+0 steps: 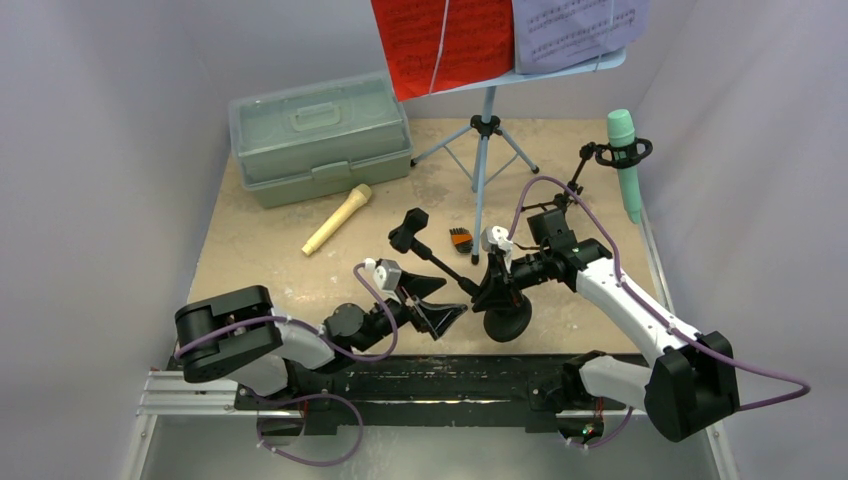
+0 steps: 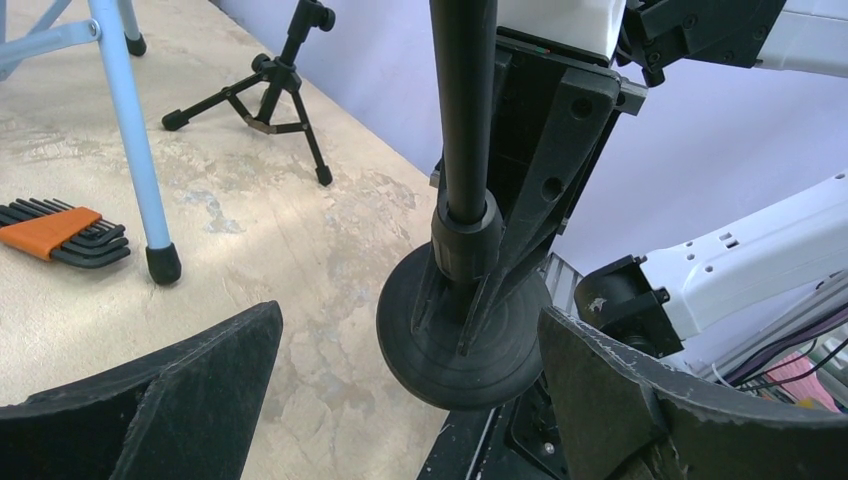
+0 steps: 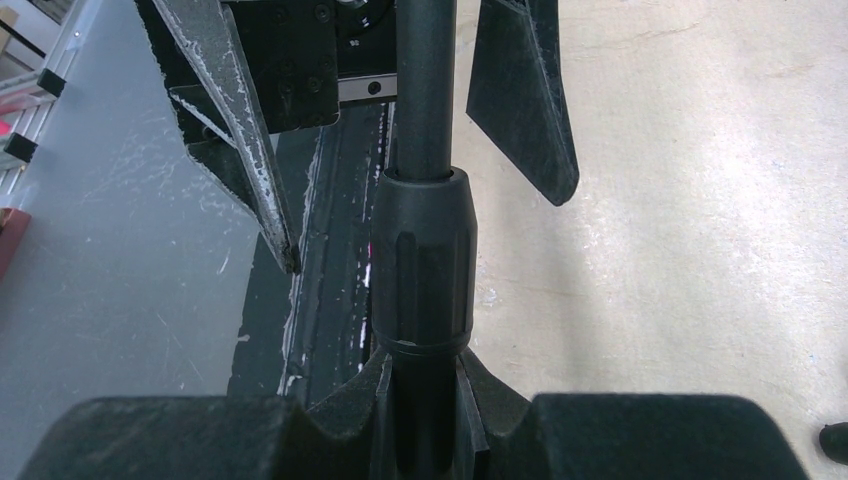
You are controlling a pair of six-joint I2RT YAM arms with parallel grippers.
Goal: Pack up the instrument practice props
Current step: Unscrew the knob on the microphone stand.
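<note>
My right gripper point(image 1: 497, 288) point(image 3: 425, 425) is shut on the pole of the black round-base mic holder point(image 1: 506, 320) point(image 3: 422, 260), just above the base point(image 2: 455, 340). That base sits at the table's front edge, and the holder's arm slants toward its clip point(image 1: 408, 232). My left gripper point(image 1: 441, 308) point(image 2: 408, 318) is open, its fingers to the left of the base without touching. A tan microphone point(image 1: 338, 219) lies on the table. A teal microphone point(image 1: 626, 165) hangs in the ring-top tripod holder point(image 1: 600, 155) point(image 2: 270, 95). Red point(image 1: 440, 40) and purple point(image 1: 575, 30) sheets rest on the light-blue music rack point(image 1: 483, 165) point(image 2: 125, 130).
A pale green case point(image 1: 320, 135) stands shut at the back left. An orange-handled hex key set point(image 1: 460, 240) point(image 2: 55, 232) lies by a rack leg. The black rail point(image 1: 420, 385) runs along the near edge, and grey walls close both sides.
</note>
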